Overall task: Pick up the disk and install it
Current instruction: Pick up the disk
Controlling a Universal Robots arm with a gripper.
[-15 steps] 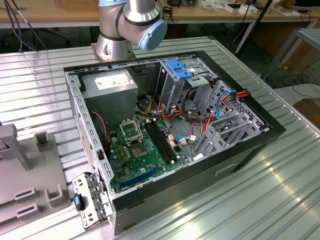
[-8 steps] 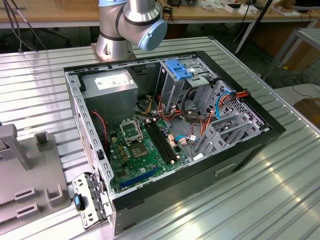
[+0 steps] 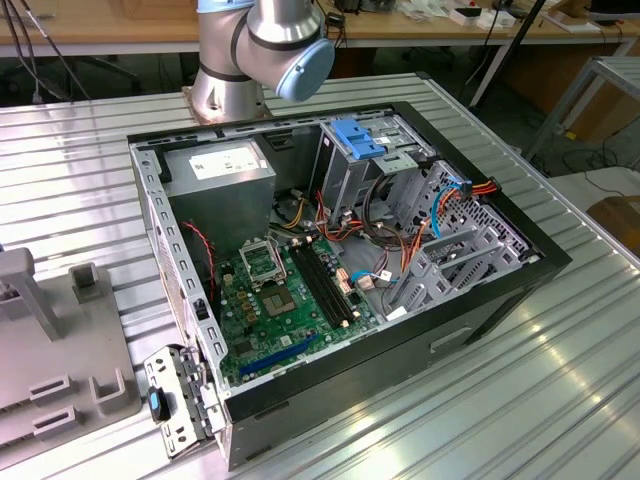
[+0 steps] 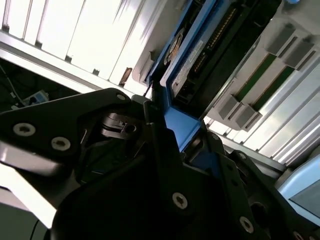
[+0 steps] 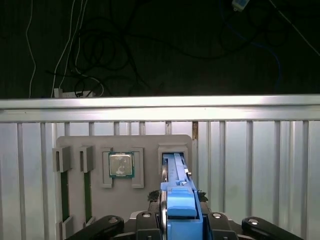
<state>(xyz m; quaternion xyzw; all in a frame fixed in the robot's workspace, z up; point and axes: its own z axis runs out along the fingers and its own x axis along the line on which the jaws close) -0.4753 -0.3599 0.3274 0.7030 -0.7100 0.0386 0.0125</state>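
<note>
The disk stands on edge in a slot of a grey holder block. It has a dark body inside a bright blue caddy rail. In both wrist views my gripper sits over its near end, with the black fingers pressed against either side of the blue rail. The disk's dark body and connector edge run away from the fingers. The exterior view has the open computer case, with its grey drive cage and fixed blue bracket at the back.
The holder block also carries a processor chip and two green memory sticks in slots beside the disk. A ribbed metal table bears the case, and a grey fixture stands at the exterior view's left. Loose cables fill the case near the cage.
</note>
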